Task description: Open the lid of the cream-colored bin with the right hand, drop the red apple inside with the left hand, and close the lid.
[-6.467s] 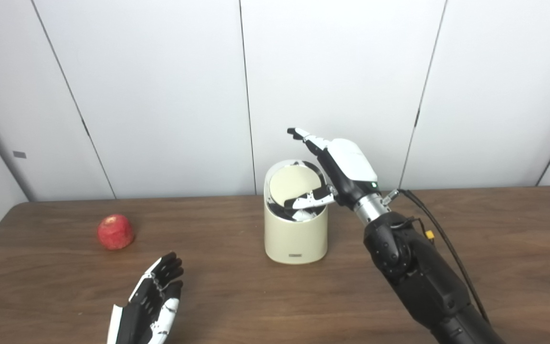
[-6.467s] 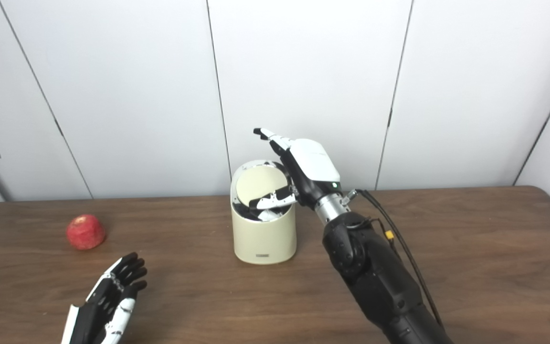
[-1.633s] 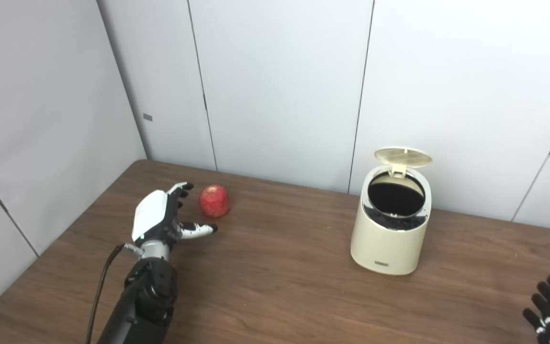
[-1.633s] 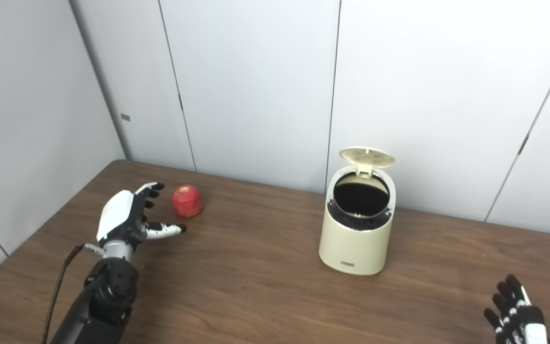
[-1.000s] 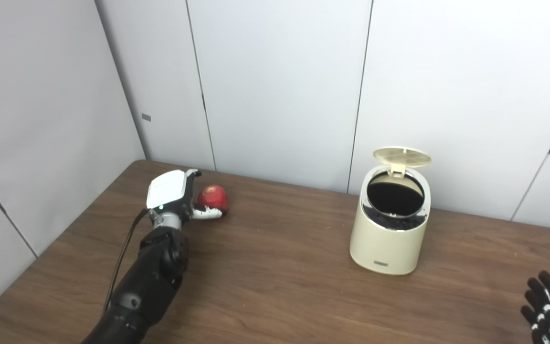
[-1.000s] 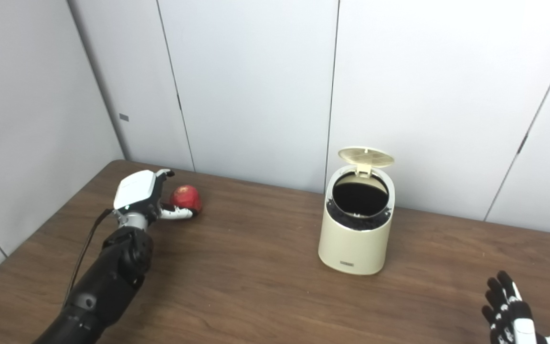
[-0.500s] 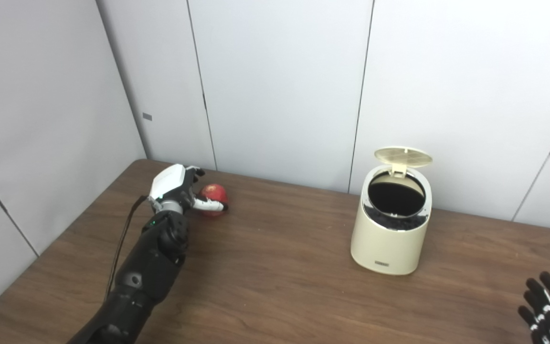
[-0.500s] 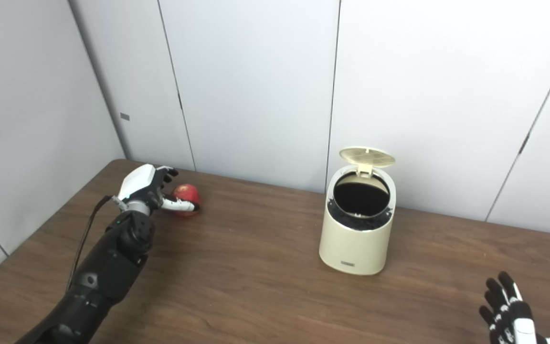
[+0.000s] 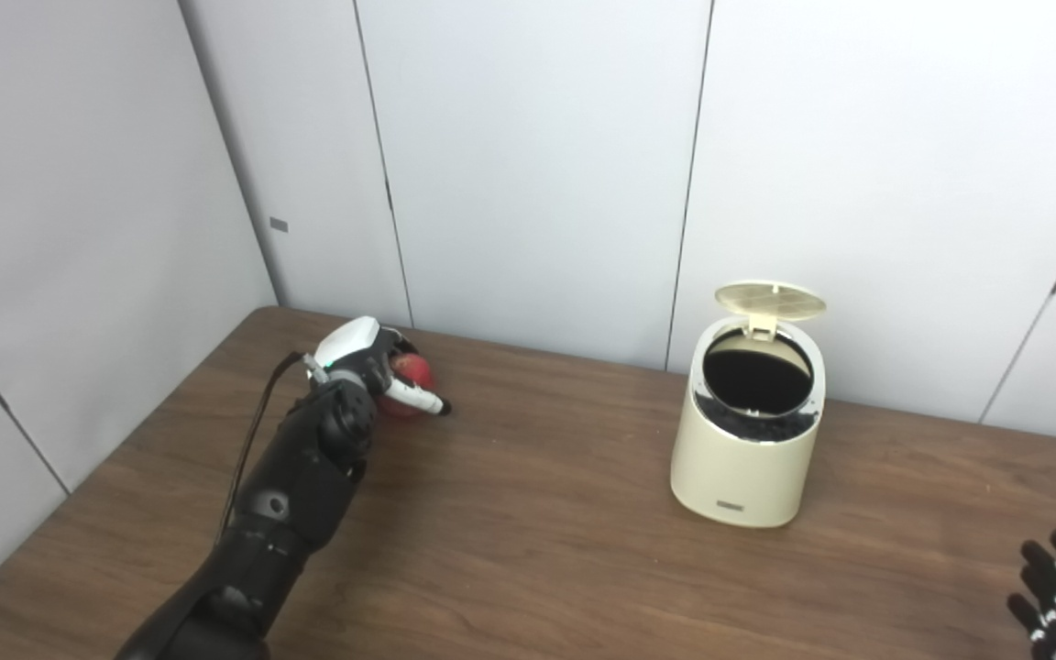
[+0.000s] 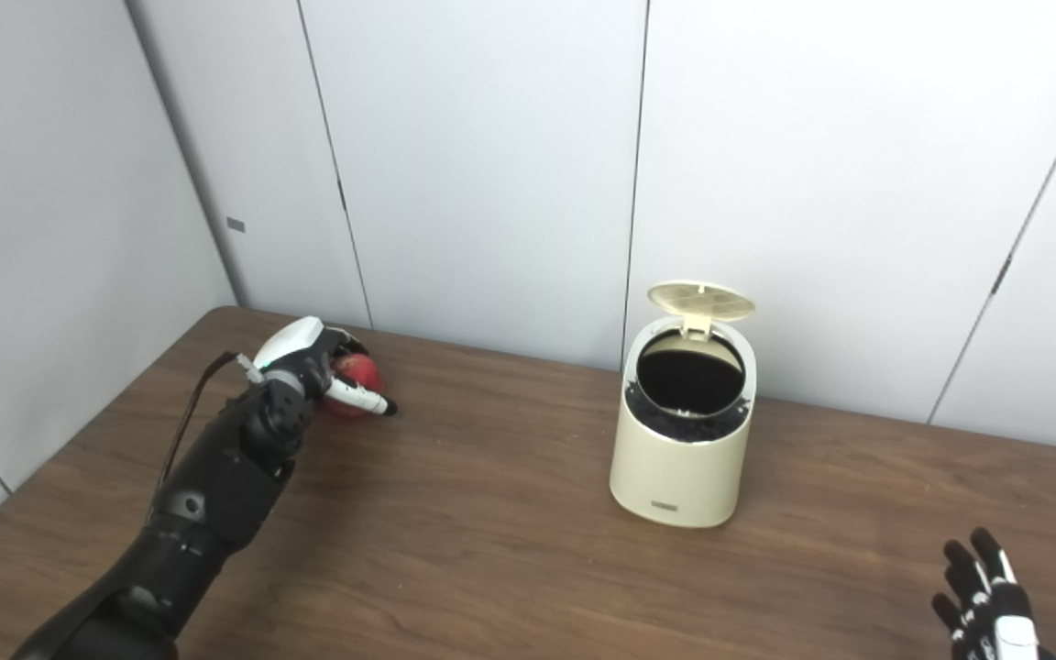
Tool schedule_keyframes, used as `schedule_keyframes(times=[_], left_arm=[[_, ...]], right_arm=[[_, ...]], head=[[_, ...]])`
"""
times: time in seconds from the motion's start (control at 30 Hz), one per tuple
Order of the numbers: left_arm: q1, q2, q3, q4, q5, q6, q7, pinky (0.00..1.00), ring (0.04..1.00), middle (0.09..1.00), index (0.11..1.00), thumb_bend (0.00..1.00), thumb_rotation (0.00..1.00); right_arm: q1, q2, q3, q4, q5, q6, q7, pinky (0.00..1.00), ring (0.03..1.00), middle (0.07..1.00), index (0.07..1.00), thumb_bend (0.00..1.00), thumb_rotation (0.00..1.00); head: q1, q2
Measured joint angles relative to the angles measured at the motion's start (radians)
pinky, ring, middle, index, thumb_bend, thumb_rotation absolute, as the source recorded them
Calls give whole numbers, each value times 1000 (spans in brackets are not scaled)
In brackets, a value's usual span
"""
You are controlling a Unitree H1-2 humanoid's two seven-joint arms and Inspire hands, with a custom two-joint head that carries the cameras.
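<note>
The red apple [image 9: 407,374] rests on the wooden table [image 9: 528,550] at the far left, near the wall. My left hand [image 9: 365,359] is cupped over it, dark fingers over its top and the white thumb across its front, so only part of the apple shows. The cream-colored bin [image 9: 746,454] stands right of centre with its round lid [image 9: 771,299] tipped up at the back and its dark inside showing. My right hand [image 10: 986,598] lies at the bottom right corner, fingers spread, holding nothing, well away from the bin.
White wall panels close off the back and left side of the table, just behind the apple and the bin. A wide stretch of bare tabletop [image 10: 491,495] lies between the apple and the bin.
Over the last second my left hand has rolled further over the apple and the thumb has swung lower across its front. The bin, its raised lid and the right hand stay put.
</note>
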Motion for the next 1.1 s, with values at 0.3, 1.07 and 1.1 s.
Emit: schedule_keyframes(times=[0.3, 1.07, 1.1], left_arm=[[-5, 12, -30, -5, 4, 0, -19, 505, 600, 659, 643, 790, 3], [89, -43, 62, -272, -92, -14, 187, 401, 455, 488, 461, 480, 0], [103, -53, 70, -315, -104, -16, 195, 402, 454, 494, 466, 479, 0]], right_arm=[[4, 0, 1, 0, 34, -2, 7, 1000, 1000, 994, 999, 468, 1000], [19, -1, 6, 68, 35, -54, 16, 980, 990, 971, 984, 466, 1000], [19, -1, 7, 76, 32, -62, 16, 971, 986, 967, 981, 471, 1000]], head=[[0, 5], [-120, -11], [-144, -15]])
